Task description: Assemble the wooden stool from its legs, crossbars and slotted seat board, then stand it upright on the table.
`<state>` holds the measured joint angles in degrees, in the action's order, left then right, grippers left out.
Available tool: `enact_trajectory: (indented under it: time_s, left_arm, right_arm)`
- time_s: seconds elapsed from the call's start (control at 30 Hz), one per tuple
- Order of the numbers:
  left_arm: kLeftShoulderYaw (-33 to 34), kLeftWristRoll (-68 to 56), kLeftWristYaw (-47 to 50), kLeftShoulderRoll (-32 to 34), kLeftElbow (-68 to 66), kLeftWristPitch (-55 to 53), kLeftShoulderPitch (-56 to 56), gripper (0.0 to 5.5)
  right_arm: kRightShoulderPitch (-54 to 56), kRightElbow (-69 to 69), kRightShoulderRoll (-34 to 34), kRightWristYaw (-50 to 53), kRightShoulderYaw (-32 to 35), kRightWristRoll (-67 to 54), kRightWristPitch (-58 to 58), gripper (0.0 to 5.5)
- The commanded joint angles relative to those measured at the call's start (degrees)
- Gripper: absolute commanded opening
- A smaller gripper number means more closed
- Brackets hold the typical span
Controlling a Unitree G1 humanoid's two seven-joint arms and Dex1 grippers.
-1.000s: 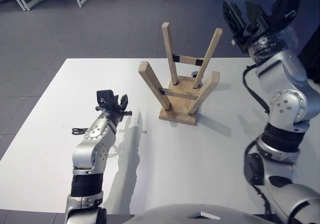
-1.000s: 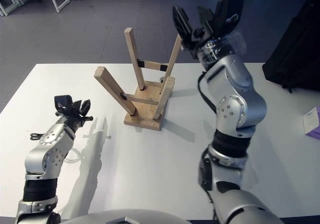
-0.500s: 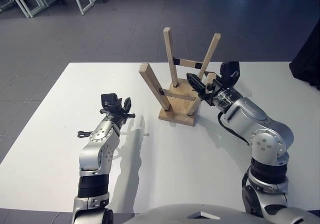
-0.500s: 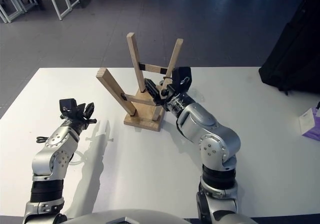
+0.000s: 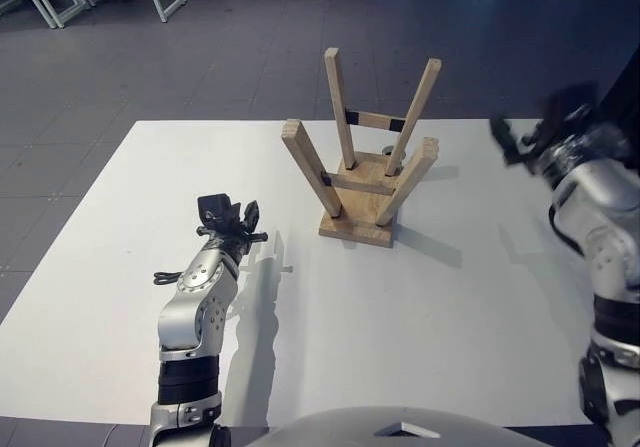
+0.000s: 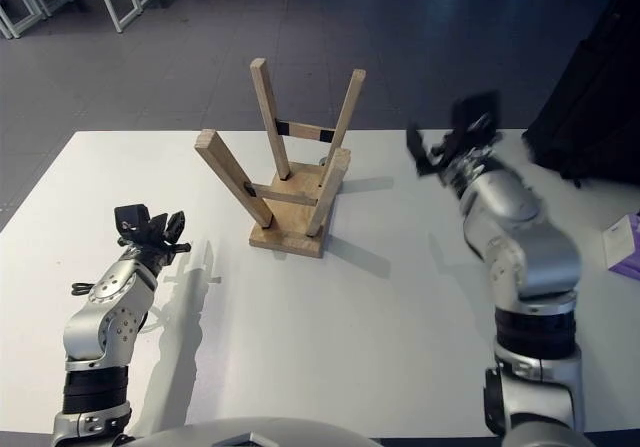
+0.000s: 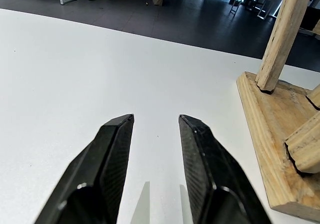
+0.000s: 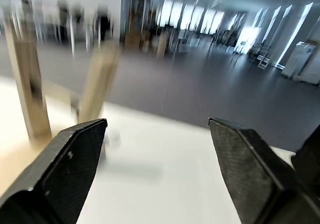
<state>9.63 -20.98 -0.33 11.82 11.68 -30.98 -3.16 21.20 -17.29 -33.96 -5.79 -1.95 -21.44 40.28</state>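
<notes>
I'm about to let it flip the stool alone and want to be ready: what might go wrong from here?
1. The stool stands upside down on its seat board, and its legs lean at unequal angles. The joints may be loose, so lifting by one leg might pull it out.
2. The right gripper is open, to the stool's right; a careless swing might topple the stool.
3. The left gripper lies low, apart from the stool, so it gives no support.

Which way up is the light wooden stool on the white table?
Upside down: the light wooden stool rests on its seat board on the white table, legs pointing up.
</notes>
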Motion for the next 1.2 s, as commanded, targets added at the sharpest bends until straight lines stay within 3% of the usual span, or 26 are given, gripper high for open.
enact_trajectory:
  time_s: [0.03, 0.13, 0.43, 0.6, 0.73, 0.87, 1.1, 1.2]
  left_arm:
    - [0.2, 0.8, -1.3, 0.8, -0.9, -0.8, -1.6, 1.65]
    - [0.8, 1.1, -1.8, 1.3, -1.3, -0.7, -1.6, 1.65]
    - [5.3, -1.7, -7.9, 5.8, 1.8, -1.0, -2.3, 1.65]
    - [6.7, -7.6, -28.1, 25.8, 19.8, -8.6, 8.4, 2.27]
    - [9.6, -16.2, -38.4, 35.5, 25.7, -12.9, 4.4, 2.97]
    - [5.0, -21.0, -38.6, 34.5, 23.6, -14.7, -6.9, 2.97]
    - [-2.4, -16.9, -40.3, 31.6, 14.3, -10.9, -11.6, 2.97]
    - [-3.9, -19.4, -43.2, 29.5, 11.5, -10.7, -13.1, 2.5]
  right_arm:
    - [2.7, -5.7, 10.4, -4.1, -11.8, 1.6, -5.1, 3.71]
    - [2.3, -13.2, 15.3, -7.5, -14.3, -1.6, -5.8, 3.71]
    - [-0.6, -13.1, 12.7, -15.2, -6.1, -6.3, -2.3, 3.71]
    - [-4.9, -12.1, 7.9, -17.7, 1.5, -8.0, -1.0, 3.69]
    - [-6.6, -10.5, 5.9, -17.3, 5.5, -7.4, -0.6, 3.69]
    - [-6.1, -8.1, 5.8, -17.8, 5.2, -6.6, -1.0, 3.69]
    - [-5.3, -6.6, 5.9, -18.5, 5.5, -5.9, -1.8, 3.69]
    - [-4.1, -5.0, 5.1, -19.3, 7.3, -5.9, -2.1, 3.69]
